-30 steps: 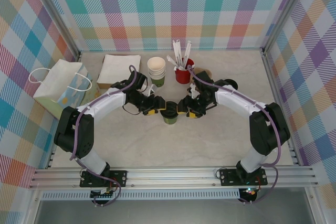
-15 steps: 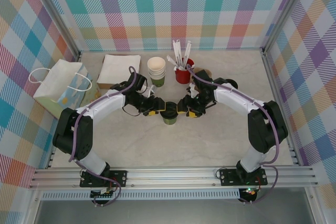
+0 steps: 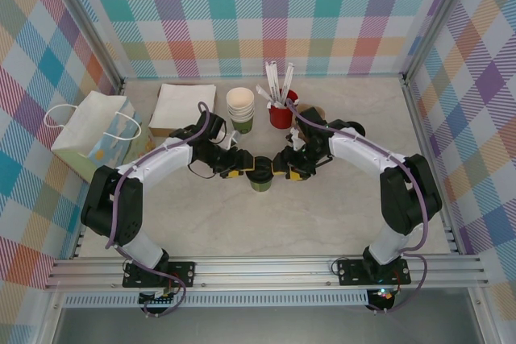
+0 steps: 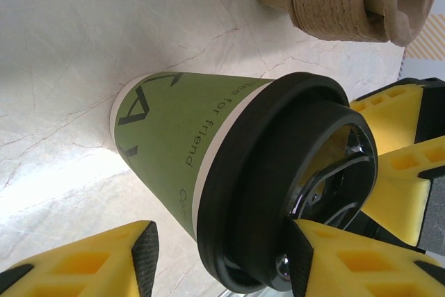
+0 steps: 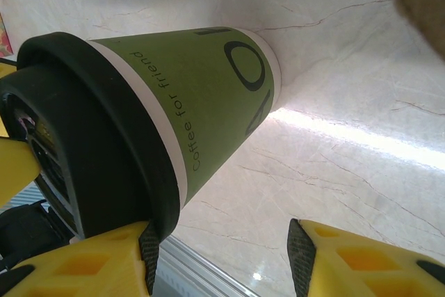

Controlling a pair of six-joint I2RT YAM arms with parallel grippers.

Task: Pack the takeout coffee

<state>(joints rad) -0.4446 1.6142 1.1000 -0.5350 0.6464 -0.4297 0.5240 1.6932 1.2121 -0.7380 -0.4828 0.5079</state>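
The takeout coffee, a green paper cup with a black lid, stands upright mid-table between both grippers. My left gripper reaches in from the left and my right gripper from the right, both at lid height. In the left wrist view the lid sits on the cup. One yellow finger touches the lid's top and the other stands off the cup wall, so the left gripper is open. In the right wrist view one finger rests against the lid rim and the other is well clear. The right gripper is open.
A paper bag lies at the left edge, with a white napkin stack to its right. A stack of lidless cups, a red holder with stirrers, brown sleeves and loose black lids line the back.
The right gripper has stayed beside the cup. The cup and the left arm look unmoved.
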